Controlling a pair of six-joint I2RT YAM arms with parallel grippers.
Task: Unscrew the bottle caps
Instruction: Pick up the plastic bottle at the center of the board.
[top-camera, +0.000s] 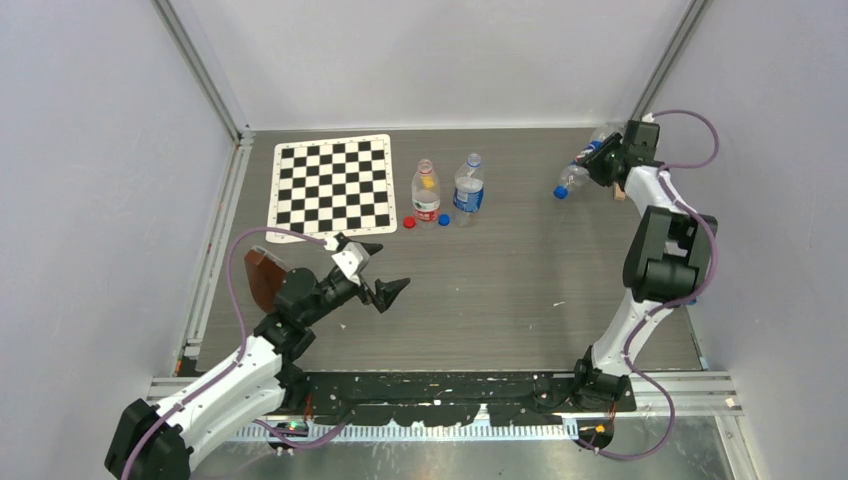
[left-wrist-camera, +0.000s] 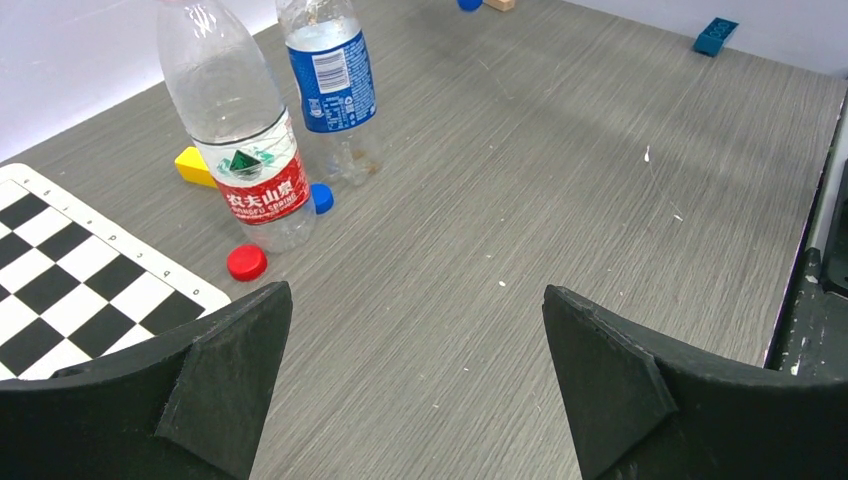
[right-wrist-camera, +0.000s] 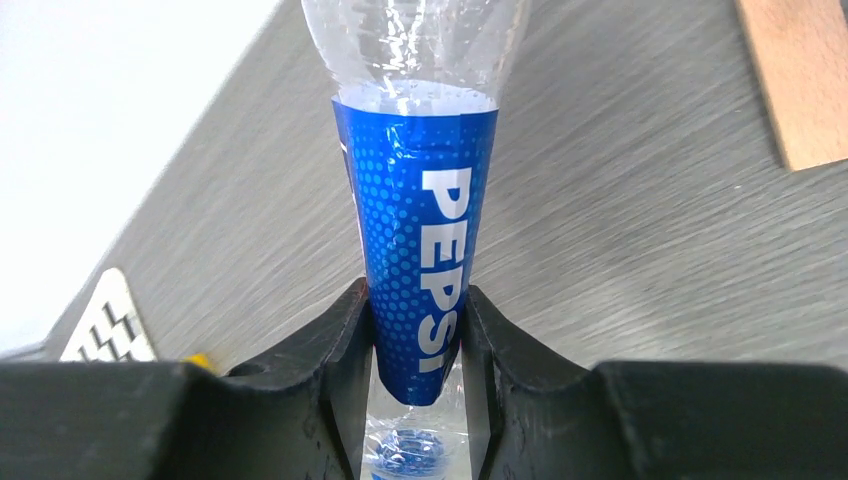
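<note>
Far left of the desk (top-camera: 520, 290) there's a black-and-white checkerboard mat (top-camera: 333, 186). The left gripper (top-camera: 383, 270) hangs over the bare wood near the mat's front corner, its black fingers (left-wrist-camera: 230, 380) spread wide with nothing between them.

Just past the mat's right edge sits a small red round plastic cap (left-wrist-camera: 247, 262), loose on the desk. Right beside it stands a clear plastic bottle with a red-and-white label (left-wrist-camera: 240, 130), upright. A small blue round plastic cap (left-wrist-camera: 321, 198) lies at its base on the other side, and a yellow block (left-wrist-camera: 195, 166) peeks out from behind. Next over is an upright clear bottle with a blue label (left-wrist-camera: 330, 80); can't tell whether anything's on its neck.

Over at the far right corner, the right gripper (top-camera: 602, 160) has its fingers (right-wrist-camera: 345, 340) clamped tight on a clear Pepsi bottle with a blue label (right-wrist-camera: 420, 200), squeezing the label in. That bottle is tilted, its blue screw cap (top-camera: 561, 192) on and pointing left. A light wooden block (right-wrist-camera: 800, 80) lies near it.
</note>
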